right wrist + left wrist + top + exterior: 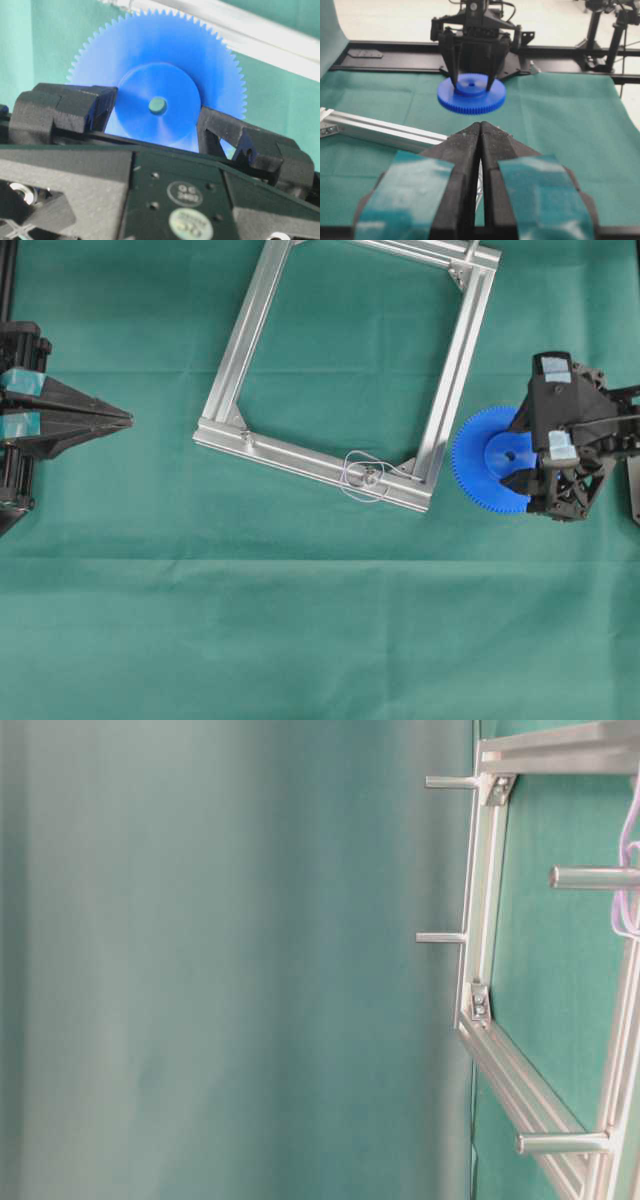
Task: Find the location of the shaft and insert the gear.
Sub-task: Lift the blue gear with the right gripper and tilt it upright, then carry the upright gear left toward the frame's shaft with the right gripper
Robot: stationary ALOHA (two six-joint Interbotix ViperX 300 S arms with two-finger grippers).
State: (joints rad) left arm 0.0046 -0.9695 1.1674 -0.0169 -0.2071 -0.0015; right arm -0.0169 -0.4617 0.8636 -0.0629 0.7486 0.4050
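Note:
The gear (pixel 475 465) is a bright blue toothed disc held level just right of the frame's right rail. My right gripper (pixel 515 453) is shut on its raised hub, one finger on each side. The right wrist view shows the gear (pixel 158 65) and its centre hole between the gripper's (pixel 158 112) black fingers. The shaft (pixel 370 477) is a tiny silvery pin on the frame's near rail, ringed by a thin wire loop, left of the gear. My left gripper (pixel 125 420) is shut and empty at the far left; its wrist view shows the gripper (pixel 481 125) facing the gear (pixel 471 95).
The square aluminium frame (pixel 240 350) lies on the green cloth at top centre. In the table-level view the frame (pixel 480 920) shows several upright pins, one (pixel 590 877) beside a thin wire loop. A black bar (pixel 395 47) edges the table behind the right arm.

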